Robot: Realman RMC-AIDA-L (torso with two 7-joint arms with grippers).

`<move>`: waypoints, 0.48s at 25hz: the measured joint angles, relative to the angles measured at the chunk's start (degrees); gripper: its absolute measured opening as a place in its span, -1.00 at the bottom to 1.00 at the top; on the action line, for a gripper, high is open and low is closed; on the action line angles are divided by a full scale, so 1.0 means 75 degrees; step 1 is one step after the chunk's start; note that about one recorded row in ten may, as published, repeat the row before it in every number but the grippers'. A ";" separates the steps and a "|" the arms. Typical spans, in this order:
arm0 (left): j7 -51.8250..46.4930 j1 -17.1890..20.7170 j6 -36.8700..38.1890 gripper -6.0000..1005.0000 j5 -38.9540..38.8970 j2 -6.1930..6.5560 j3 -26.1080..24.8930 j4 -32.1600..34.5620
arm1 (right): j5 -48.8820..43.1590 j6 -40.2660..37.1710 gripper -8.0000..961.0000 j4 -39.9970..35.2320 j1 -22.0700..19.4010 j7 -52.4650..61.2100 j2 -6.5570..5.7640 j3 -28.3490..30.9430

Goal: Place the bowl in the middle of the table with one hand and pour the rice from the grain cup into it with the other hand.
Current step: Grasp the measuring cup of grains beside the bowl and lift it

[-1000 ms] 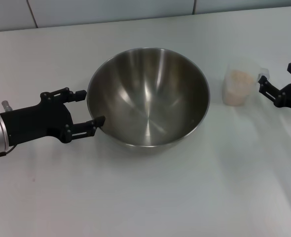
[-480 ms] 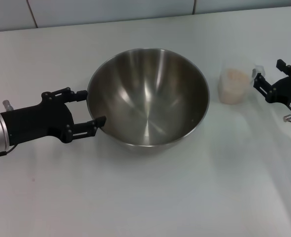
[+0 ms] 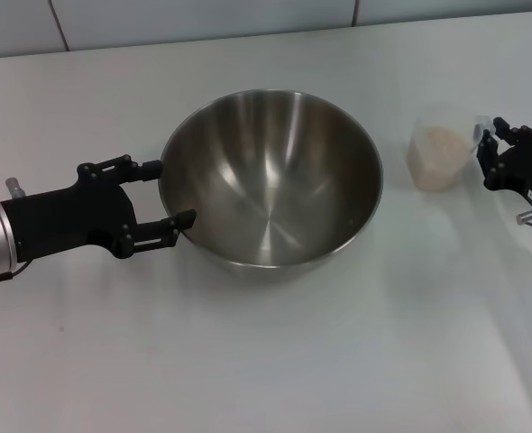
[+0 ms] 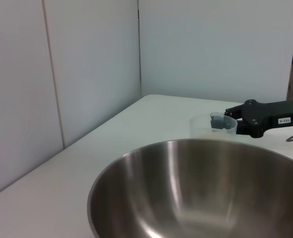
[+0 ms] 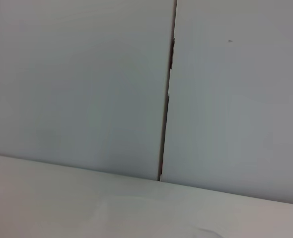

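A: Why is the left gripper (image 3: 162, 194) spread at the steel mixing bowl's (image 3: 270, 176) left rim?

B: Its fingers straddle the wall, wide apart, pinching nothing; the bowl sits mid-table (image 3: 266, 361), probably just placed.

A: And right of the bowl?

B: The grain cup (image 3: 437, 155), rice (image 3: 439, 142) inside, stands upright. The right gripper (image 3: 490, 149) is at its handle; whether it grips, I cannot tell.

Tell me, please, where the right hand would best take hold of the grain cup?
Probably by its handle: the grain cup stands upright on the table with that handle toward the right hand, already there. Coming from the robot's right leaves the side facing the bowl free for pouring.
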 joint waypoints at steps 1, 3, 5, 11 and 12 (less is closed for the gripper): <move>-0.0001 0.0000 0.0018 0.59 0.0000 0.0000 0.0001 0.0021 | 0.0000 0.0000 -0.20 0.0001 -0.0002 0.0000 0.0000 0.0003; -0.0006 0.0003 0.0025 0.59 -0.0001 0.0000 0.0001 0.0052 | 0.0000 -0.0016 -0.41 0.0002 -0.0007 0.0000 0.0000 0.0012; -0.0008 0.0010 0.0028 0.59 -0.0002 0.0000 0.0005 0.0078 | 0.0000 -0.0042 -0.72 0.0003 -0.0008 0.0000 0.0000 0.0012; -0.0069 0.0034 0.0037 0.59 -0.0004 0.0000 0.0013 0.0158 | 0.0000 -0.0363 -0.92 -0.0017 -0.0072 0.0000 0.0000 0.0114; -0.0069 0.0034 0.0037 0.58 -0.0004 0.0000 0.0013 0.0158 | 0.0000 -0.0455 -0.93 -0.0024 -0.0088 0.0000 0.0000 0.0149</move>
